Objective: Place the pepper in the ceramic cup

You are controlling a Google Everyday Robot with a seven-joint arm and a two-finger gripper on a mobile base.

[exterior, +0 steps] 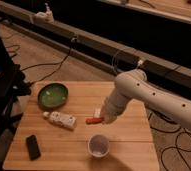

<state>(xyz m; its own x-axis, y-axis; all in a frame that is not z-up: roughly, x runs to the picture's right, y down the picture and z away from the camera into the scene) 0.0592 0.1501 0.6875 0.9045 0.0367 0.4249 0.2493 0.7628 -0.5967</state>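
Note:
The small red-orange pepper [92, 120] sticks out to the left from the tip of my gripper [104, 119], which is shut on it, over the middle of the wooden table [129, 135]. The white ceramic cup [98, 145] stands upright near the table's front edge, just below and in front of the pepper, apart from it. My white arm reaches in from the right. A pale whitish block [97, 110] shows partly behind the gripper.
A wide green bowl [53, 95] sits at the table's back left. A white oblong object [60, 119] lies left of the pepper. A black flat object [33, 147] lies at the front left. Cables run over the floor behind and to the right.

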